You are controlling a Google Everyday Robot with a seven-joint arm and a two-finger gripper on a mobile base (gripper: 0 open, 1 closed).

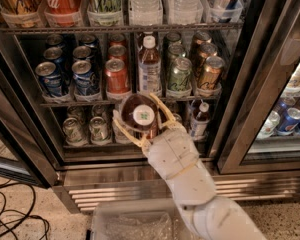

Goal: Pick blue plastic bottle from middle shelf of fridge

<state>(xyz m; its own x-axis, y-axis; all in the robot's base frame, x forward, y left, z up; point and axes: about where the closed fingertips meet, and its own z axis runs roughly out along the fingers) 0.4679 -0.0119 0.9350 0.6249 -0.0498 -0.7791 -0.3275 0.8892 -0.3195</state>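
Note:
My gripper (140, 118) is in front of the fridge (250, 84), just out from the front edge of the middle shelf (80, 103). Its cream fingers (121, 126) are shut around a clear plastic bottle (135, 115), which points its white cap at the camera and shows dark drink around it. A second bottle of the same kind (149, 66) stands upright on the middle shelf, between the red cans (117, 76) and the green cans (179, 75). Blue cans (52, 76) and gold cans (210, 74) fill the other rows.
A smaller white-capped dark bottle (200, 119) and silver-topped cans (85, 129) sit on the lower rack. Ribbed water bottles (146, 1) stand above. A ribbed steel grille (115, 186), a clear bin (135, 224) and floor cables (10, 214) lie below. More cans (290, 119) are at right.

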